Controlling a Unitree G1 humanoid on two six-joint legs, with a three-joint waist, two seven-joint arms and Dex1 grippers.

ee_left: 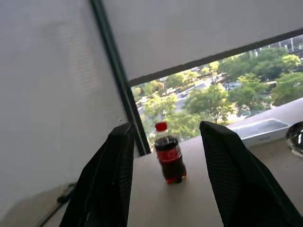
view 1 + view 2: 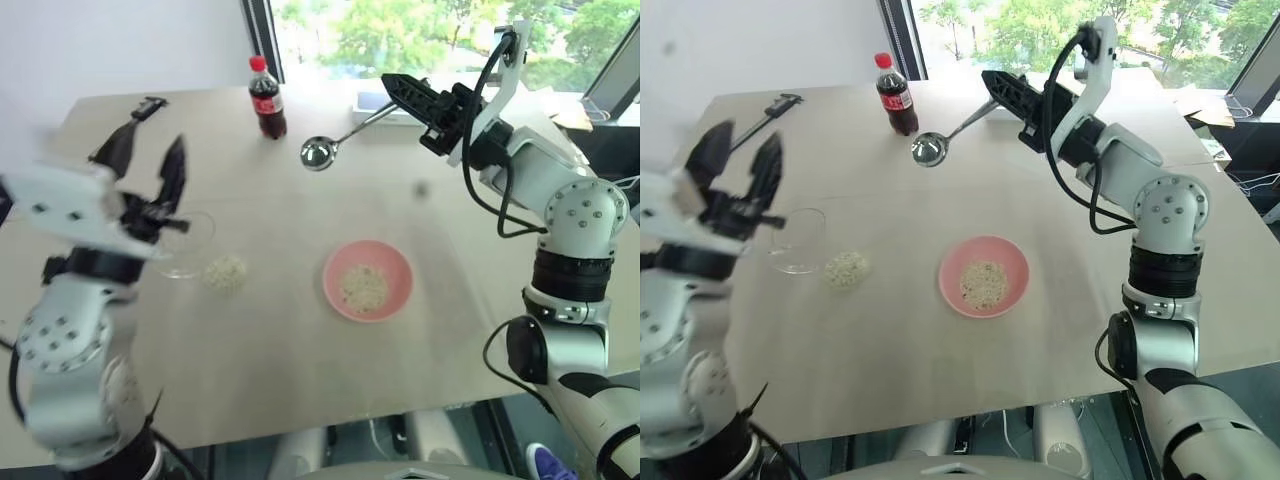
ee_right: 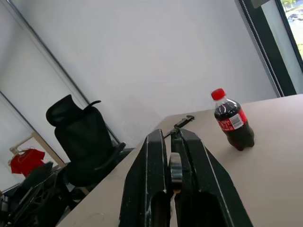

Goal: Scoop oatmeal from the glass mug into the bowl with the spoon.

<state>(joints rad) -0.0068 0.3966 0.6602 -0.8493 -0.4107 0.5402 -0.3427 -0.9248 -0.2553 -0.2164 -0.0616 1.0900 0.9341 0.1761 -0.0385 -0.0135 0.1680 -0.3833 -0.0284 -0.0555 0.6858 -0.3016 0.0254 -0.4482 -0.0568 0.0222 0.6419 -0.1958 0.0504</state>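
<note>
Gleaming above the far side of the table (image 2: 280,340), the spoon (image 2: 335,140) is pinched by the tip of its long thin handle in the right end effector (image 2: 395,88), whose fingers are closed on it; stiff, slick and light, it looks prone to swivel when held so far from its empty bowl. Nearer, the pink bowl (image 2: 367,280) holds some oatmeal (image 2: 364,286), more lies inside the fragile glass mug (image 2: 186,245), and the left end effector (image 2: 150,160) hovers open above it.
</note>
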